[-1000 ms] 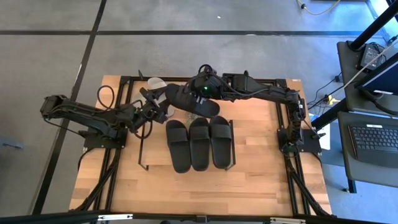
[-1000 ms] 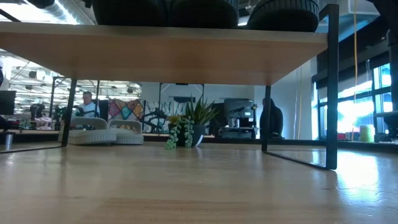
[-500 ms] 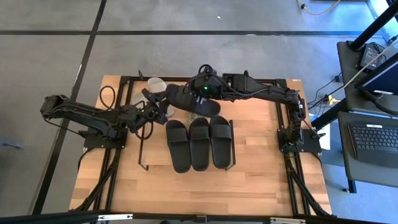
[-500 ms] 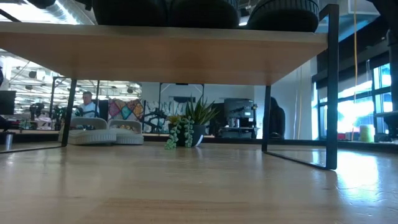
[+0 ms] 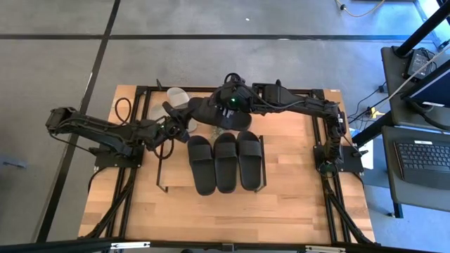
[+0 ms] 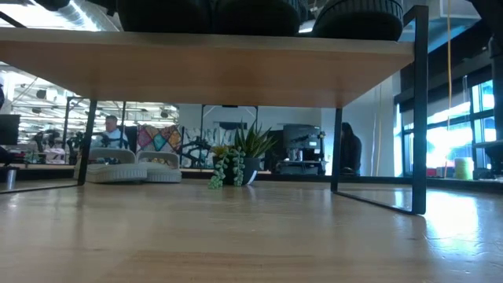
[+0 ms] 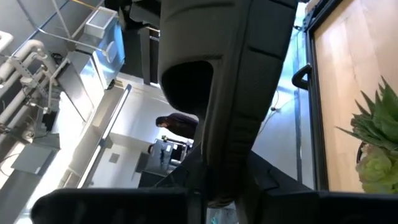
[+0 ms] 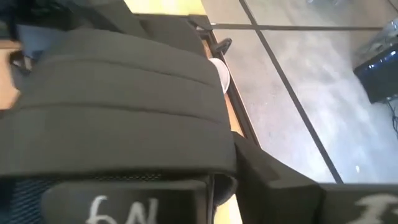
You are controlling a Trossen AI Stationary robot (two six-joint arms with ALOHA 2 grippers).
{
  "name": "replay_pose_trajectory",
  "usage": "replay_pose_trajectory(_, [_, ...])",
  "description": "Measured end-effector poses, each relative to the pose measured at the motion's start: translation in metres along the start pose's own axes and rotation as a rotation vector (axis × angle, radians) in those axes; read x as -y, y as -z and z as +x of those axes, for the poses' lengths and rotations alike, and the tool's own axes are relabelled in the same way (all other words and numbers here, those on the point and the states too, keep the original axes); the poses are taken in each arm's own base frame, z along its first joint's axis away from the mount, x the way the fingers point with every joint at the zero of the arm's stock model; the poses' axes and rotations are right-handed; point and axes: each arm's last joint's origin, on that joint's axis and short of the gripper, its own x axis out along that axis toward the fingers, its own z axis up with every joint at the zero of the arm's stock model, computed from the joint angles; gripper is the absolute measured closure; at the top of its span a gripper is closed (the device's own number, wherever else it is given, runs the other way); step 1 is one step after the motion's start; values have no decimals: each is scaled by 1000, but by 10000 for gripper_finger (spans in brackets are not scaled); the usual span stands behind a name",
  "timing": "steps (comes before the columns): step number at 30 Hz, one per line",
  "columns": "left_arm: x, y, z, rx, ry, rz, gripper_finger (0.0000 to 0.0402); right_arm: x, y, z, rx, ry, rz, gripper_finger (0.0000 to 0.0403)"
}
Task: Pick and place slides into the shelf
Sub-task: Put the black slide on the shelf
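Spanning both grippers at the counter's far edge, black slide (image 5: 211, 112) lies left-right, left gripper (image 5: 177, 124) fingers clenched on its left end, right gripper (image 5: 226, 111) fingers' state indiscernible, shelf (image 5: 179, 176) nearer.

An open-plan lab or office: polished concrete floor (image 5: 281, 21), computer desks (image 5: 420, 165), exposed ceiling ducts (image 6: 78, 11).

Black slides (image 5: 225, 161), light-wood shelf (image 5: 176, 169)

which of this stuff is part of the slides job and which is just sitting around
Job: three black slides on the shelf; fourth black slide; white slides.
Lying about: plant; laptop.
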Motion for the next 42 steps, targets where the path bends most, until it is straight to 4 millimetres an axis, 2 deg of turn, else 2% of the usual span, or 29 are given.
replay_pose_trajectory(8, [-7, 1, -3, 31, -15, -42, 366, -5, -13, -31, 57, -30, 4, 329])
replay_pose_trajectory(12, [-12, 1, -8, 55, -19, -72, 366, -10, -15, -37, 66, -42, -29, 309])
replay_pose_trajectory(15, [-13, 1, -11, 66, -20, -74, 366, -14, -13, -38, 48, -52, -59, 278])
replay_pose_trajectory(20, [-16, 4, -13, 60, -13, -74, 367, -19, -11, -41, 28, -47, -74, 200])
replay_pose_trajectory(24, [-18, 10, -17, 43, 6, -93, 367, -21, -9, -51, 11, 25, -99, 146])
replay_pose_trajectory(27, [-23, 16, -24, 64, 33, -104, 368, -21, -5, -63, -9, 71, -121, 120])
replay_pose_trajectory(34, [-42, 36, -47, 233, 85, -135, 365, -22, 4, -92, -46, 72, -120, 111])
replay_pose_trajectory(42, [-54, 63, -72, 442, 189, -204, 368, -22, 12, -100, -104, 76, -89, 114])
